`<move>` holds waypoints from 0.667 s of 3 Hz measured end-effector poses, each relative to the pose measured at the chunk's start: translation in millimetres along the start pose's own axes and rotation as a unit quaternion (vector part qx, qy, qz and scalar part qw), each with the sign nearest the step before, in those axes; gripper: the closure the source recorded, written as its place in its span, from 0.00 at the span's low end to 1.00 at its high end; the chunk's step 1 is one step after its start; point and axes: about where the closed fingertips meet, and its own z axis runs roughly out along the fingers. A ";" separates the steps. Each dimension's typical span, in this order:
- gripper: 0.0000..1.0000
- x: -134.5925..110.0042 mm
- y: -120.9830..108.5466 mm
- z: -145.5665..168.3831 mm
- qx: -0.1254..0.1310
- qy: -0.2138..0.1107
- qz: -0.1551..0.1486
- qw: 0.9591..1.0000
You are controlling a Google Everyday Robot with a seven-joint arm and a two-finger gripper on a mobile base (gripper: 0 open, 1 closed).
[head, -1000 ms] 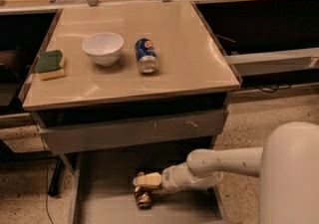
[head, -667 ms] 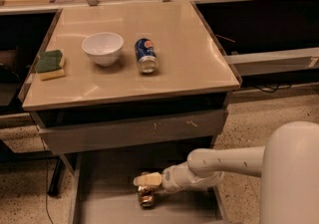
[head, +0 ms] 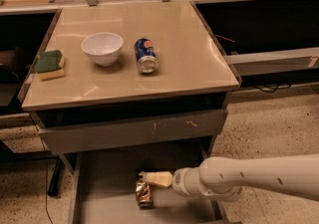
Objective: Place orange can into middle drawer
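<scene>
The orange can, dented and shiny, is in the open middle drawer, on or just above its grey floor near the middle. My gripper reaches in from the right on a white arm and sits directly over the can's top, touching or almost touching it. The can's top is hidden by the gripper.
Above the open drawer is a grey drawer front with pale scratches, slightly out. On the tan tabletop lie a blue soda can, a white bowl and a green-and-yellow sponge. Speckled floor lies to the right.
The bulky rounded part of my arm at the lower right has dropped out of view, leaving the forearm. The gripper has moved up, and the can has stayed almost in place.
</scene>
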 end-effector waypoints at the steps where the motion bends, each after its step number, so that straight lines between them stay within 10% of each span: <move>1: 0.00 15.3 13.7 -41.1 0.043 -0.051 0.018 0.998; 2: 0.00 49.2 16.7 -78.9 0.085 -0.072 0.027 0.993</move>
